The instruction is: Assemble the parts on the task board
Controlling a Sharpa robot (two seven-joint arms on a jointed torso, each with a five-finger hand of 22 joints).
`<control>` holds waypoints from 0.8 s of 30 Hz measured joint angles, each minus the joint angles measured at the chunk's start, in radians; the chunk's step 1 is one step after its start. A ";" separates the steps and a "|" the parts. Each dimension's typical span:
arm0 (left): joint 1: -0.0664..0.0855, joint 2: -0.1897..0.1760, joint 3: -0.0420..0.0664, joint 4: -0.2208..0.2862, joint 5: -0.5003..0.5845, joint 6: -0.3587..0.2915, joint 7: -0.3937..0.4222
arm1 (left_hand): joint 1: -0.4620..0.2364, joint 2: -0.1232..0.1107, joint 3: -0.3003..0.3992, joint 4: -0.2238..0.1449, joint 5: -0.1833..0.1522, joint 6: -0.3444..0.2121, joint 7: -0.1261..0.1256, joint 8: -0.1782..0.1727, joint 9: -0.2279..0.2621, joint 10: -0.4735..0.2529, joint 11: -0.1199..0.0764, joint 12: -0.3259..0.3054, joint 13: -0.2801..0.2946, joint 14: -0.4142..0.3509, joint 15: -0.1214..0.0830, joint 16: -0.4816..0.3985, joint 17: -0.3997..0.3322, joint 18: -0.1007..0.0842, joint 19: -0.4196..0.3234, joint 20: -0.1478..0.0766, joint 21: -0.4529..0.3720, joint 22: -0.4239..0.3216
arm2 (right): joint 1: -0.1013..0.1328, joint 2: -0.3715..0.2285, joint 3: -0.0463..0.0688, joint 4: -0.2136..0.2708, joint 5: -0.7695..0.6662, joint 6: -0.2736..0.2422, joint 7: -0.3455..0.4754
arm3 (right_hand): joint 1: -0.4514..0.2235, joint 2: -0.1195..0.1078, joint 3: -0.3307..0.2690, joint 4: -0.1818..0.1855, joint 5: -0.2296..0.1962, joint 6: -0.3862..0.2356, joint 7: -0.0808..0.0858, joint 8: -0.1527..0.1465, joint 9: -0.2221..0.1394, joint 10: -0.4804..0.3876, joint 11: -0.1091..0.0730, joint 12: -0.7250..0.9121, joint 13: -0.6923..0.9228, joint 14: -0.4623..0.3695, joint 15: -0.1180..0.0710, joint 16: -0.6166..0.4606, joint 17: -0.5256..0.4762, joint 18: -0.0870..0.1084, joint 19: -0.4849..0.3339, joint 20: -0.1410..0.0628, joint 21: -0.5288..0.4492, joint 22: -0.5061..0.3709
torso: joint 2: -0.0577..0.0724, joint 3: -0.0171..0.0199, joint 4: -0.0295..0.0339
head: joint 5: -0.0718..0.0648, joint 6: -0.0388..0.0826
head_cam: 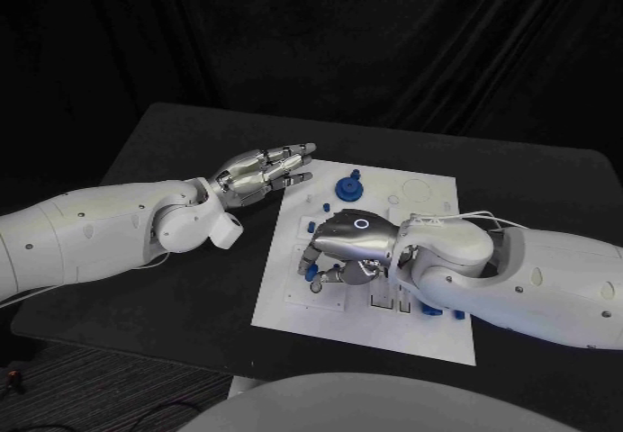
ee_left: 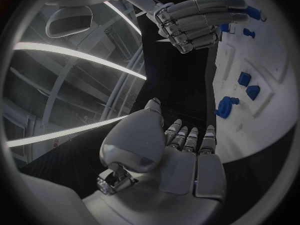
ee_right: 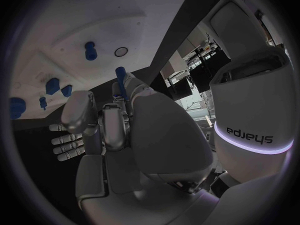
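1. Risk: the right hand [head_cam: 348, 247], hovering low over the white task board [head_cam: 428, 337], is pinching a slim blue peg [ee_right: 121, 77] at its fingertips; judging by that thin hold, the peg could be tilting and jamming at its hole.
2. The left hand [head_cam: 264, 171] is held in the air, empty, fingers apart, at the board's far left edge, just beside a round blue gear [head_cam: 348, 188].
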State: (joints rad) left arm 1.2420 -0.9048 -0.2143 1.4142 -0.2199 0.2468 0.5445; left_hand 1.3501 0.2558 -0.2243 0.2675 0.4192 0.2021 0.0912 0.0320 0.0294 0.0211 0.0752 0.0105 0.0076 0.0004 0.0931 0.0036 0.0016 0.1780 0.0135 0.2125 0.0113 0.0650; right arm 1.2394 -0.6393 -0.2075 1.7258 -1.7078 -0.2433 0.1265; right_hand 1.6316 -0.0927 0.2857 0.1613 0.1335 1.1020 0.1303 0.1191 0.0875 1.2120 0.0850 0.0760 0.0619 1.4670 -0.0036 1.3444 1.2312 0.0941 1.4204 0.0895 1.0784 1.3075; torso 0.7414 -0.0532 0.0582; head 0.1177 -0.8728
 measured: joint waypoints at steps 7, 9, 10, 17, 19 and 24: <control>0.000 0.001 0.000 -0.001 0.000 0.000 0.000 | 0.000 0.000 0.000 0.000 0.000 0.000 0.000 0.000 0.000 0.000 0.000 0.000 0.000 0.000 0.000 0.000 0.000 0.000 0.000 0.000 0.000 0.000 | -0.018 -0.003 0.000 -0.011 -0.027 -0.008 0.023 | 0.000 0.000 0.000 0.000 -0.003 0.007 0.000 0.000 0.000 0.000 0.000 0.001 0.000 0.000 0.000 0.000 0.000 0.000 0.000 0.000 0.000 0.000 | 0.000 -0.0010 -0.0019 | 0.001 0.000; 0.000 0.002 0.000 -0.001 0.000 0.000 0.000 | 0.000 0.000 0.000 0.000 0.000 0.000 0.000 0.000 0.000 0.000 0.000 0.000 0.000 0.000 0.000 0.000 0.000 0.000 0.000 0.000 0.000 0.000 | -0.021 -0.005 0.000 -0.014 -0.037 -0.010 0.029 | -0.003 -0.003 0.000 0.000 -0.004 0.007 0.000 0.000 0.000 0.000 0.000 0.001 0.001 0.000 0.000 0.000 0.001 0.000 0.000 0.000 0.000 0.000 | 0.000 -0.0008 -0.0033 | 0.003 0.000; 0.000 0.002 0.000 -0.002 0.000 0.000 0.000 | 0.000 0.000 0.000 0.000 0.000 0.000 0.000 0.000 0.000 0.000 0.000 0.000 0.000 0.000 0.000 0.000 0.000 0.000 0.000 0.000 0.000 0.000 | -0.022 -0.007 0.000 -0.015 -0.041 -0.010 0.031 | -0.003 -0.003 0.000 0.000 -0.004 0.007 0.000 0.000 0.000 0.000 0.000 0.002 0.001 0.000 0.000 0.000 0.002 0.000 0.000 0.000 0.000 0.000 | 0.000 -0.0005 -0.0037 | 0.003 0.000; 0.000 0.003 0.000 -0.003 0.000 0.000 0.000 | 0.000 0.000 0.000 0.000 0.000 0.000 0.000 0.003 0.000 0.000 0.000 0.000 0.000 0.000 0.000 0.000 -0.001 0.000 0.000 0.000 0.000 0.000 | -0.026 -0.015 0.000 -0.017 -0.065 -0.010 0.040 | -0.005 -0.005 0.004 -0.004 0.003 0.007 0.000 0.000 0.000 0.004 0.004 0.002 0.003 0.000 0.000 0.000 0.002 0.000 0.000 0.000 0.000 0.000 | -0.002 0.0010 -0.0038 | 0.002 0.000; 0.000 0.003 0.000 -0.003 0.000 0.000 0.000 | 0.000 0.000 0.000 0.000 0.000 0.000 0.000 0.004 0.000 0.000 0.000 0.000 0.000 0.000 0.000 0.000 -0.001 0.000 0.000 0.000 0.000 0.000 | -0.028 -0.017 0.000 -0.017 -0.070 -0.009 0.041 | -0.005 -0.005 0.004 -0.004 0.004 0.007 0.000 0.000 0.000 0.004 0.004 0.001 0.003 0.000 0.000 0.000 0.002 0.000 0.000 0.000 0.000 0.000 | -0.002 0.0009 -0.0037 | 0.004 0.000; 0.000 0.005 0.000 -0.004 0.000 0.000 0.000 | 0.000 0.000 0.000 0.000 0.000 0.000 0.000 0.004 0.000 0.000 0.000 0.000 0.000 0.000 0.000 0.000 -0.001 0.000 0.000 0.000 0.000 0.000 | -0.034 -0.019 0.000 -0.018 -0.077 -0.007 0.042 | -0.005 -0.005 0.004 -0.004 0.004 0.007 0.000 0.000 0.000 0.004 0.004 0.001 0.003 0.000 0.000 0.000 0.002 0.000 0.000 0.000 0.000 0.000 | -0.002 -0.0004 -0.0037 | 0.005 0.000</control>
State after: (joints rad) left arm 1.2419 -0.8999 -0.2142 1.4101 -0.2198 0.2472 0.5441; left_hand 1.3501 0.2558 -0.2243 0.2676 0.4192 0.2021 0.0911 0.0359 0.0293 0.0212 0.0751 0.0105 0.0074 0.0004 0.0931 0.0036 0.0009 0.1780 0.0135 0.2125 0.0112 0.0651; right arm 1.2057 -0.6588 -0.2076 1.7076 -1.7850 -0.2499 0.1685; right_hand 1.6263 -0.0980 0.2899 0.1570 0.1378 1.1093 0.1303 0.1191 0.0875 1.2158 0.0887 0.0774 0.0646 1.4670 -0.0036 1.3444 1.2331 0.0941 1.4204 0.0895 1.0783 1.3073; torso 0.7392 -0.0536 0.0545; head 0.1231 -0.8728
